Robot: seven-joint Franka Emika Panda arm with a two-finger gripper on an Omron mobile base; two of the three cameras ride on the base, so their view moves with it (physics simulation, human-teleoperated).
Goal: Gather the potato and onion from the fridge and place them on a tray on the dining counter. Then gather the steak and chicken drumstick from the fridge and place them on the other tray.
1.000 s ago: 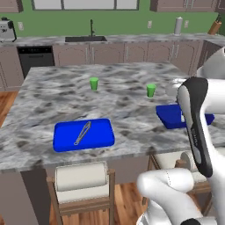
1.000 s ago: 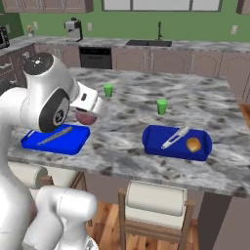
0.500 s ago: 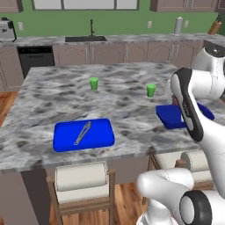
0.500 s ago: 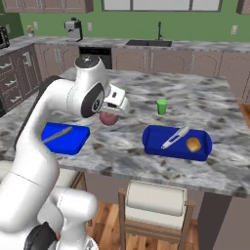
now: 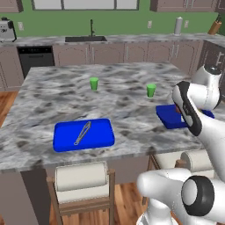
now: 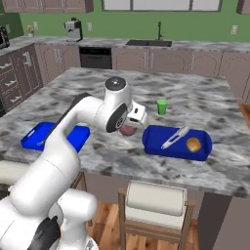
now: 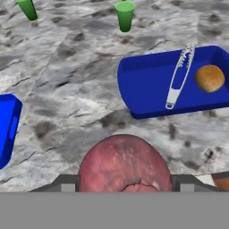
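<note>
Onion (image 7: 125,165), reddish and round, sits clamped between my gripper (image 6: 131,128) fingers, held above the dining counter (image 6: 205,102) just short of the right tray (image 6: 155,141). That tray carries a golden potato (image 6: 194,144) beside silver tongs (image 6: 174,138). I see the other tray (image 5: 103,134) well apart to the left with its own tongs (image 5: 82,132). Two green cups (image 5: 94,83) stand farther back.

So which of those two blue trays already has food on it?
The blue tray nearer the gripper: a round golden-brown potato sits on it beside its silver utensil. The other tray carries just a utensil.
</note>
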